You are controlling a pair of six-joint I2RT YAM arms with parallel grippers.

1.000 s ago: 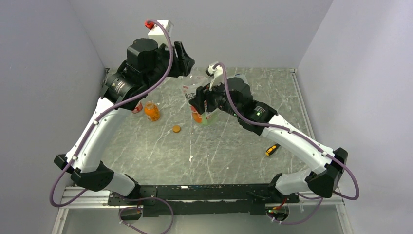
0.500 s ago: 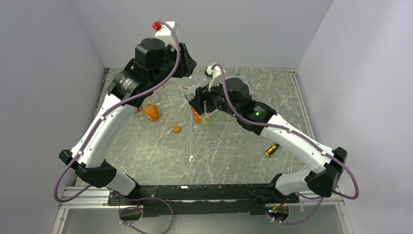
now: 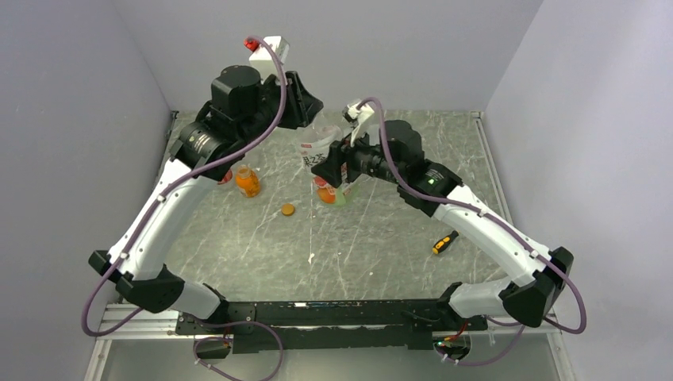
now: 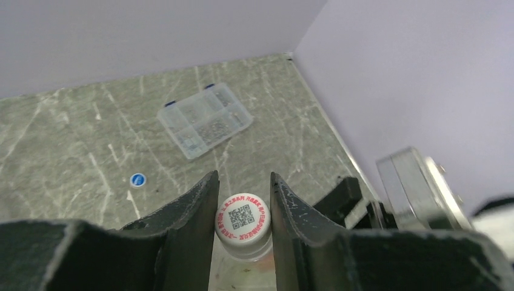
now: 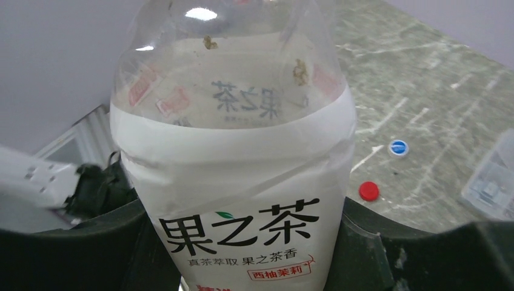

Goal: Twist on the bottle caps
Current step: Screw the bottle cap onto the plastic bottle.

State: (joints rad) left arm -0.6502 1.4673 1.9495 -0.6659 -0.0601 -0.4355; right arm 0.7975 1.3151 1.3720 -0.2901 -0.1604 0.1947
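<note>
From above, my right fingers (image 3: 332, 168) clamp the white-labelled bottle (image 3: 316, 151), tilted under the left arm (image 3: 178, 194), with an orange cap (image 3: 287, 209) loose on the worktop (image 3: 357, 238). The left wrist alone shows a white cap (image 4: 242, 217) on its neck, my left fingers (image 4: 194, 212) tight against both sides, gripping it. The right wrist adds a loose red cap (image 5: 368, 191) and blue cap (image 5: 398, 147): I judge one started, three left.
</note>
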